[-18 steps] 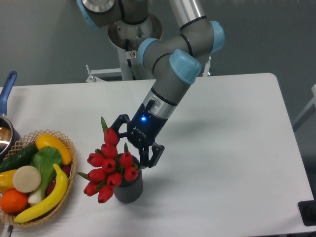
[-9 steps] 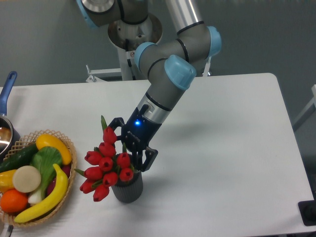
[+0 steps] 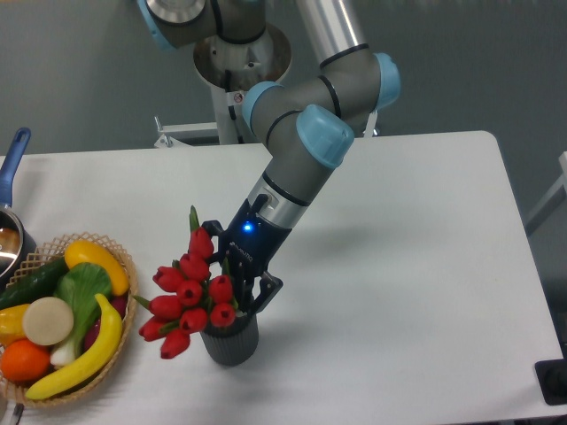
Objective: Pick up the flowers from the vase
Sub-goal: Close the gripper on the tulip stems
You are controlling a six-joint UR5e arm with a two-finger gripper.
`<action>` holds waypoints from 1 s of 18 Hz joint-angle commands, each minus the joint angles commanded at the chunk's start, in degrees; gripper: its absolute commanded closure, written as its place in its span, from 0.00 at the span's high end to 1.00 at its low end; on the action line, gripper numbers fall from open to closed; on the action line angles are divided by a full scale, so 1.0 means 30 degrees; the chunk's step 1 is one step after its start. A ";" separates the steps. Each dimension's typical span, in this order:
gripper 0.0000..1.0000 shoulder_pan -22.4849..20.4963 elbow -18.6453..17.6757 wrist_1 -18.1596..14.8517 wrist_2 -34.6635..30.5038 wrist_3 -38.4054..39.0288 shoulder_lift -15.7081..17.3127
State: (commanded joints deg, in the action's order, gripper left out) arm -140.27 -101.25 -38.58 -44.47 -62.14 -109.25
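Evidently the step in hand is the grasp itself: the gripper (image 3: pixel 232 282) has its dark jaws set down among the flowers (image 3: pixel 189 294), just above the rim of the vase (image 3: pixel 231 341), which stands upright on the white surface (image 3: pixel 399 266) with the bunch leaning out toward the wicker basket (image 3: pixel 111 367). The jaws stand either side of the stems behind the buds; they have not yet closed on them. The next move would call for a firm hold low on the stems and a lift straight up out of the vase. The stems are hidden, and the basket and the blue-handled pot (image 3: pixel 12 168) beyond it are cut off by the frame edge.
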 joint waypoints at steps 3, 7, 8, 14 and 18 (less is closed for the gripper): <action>0.46 0.0000 0.0088 0.0000 0.0000 0.0029 0.0000; 0.44 -0.0029 0.0176 0.0000 0.0029 0.0000 -0.0059; 0.44 -0.0087 0.0205 0.0000 0.0116 0.0000 -0.0059; 0.44 -0.0234 0.0059 -0.0029 0.0379 0.0117 0.0146; 0.44 -0.0263 -0.0088 -0.0029 0.1024 0.0436 0.0671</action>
State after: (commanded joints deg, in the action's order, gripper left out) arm -141.06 -101.51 -38.67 -41.40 -60.83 -107.23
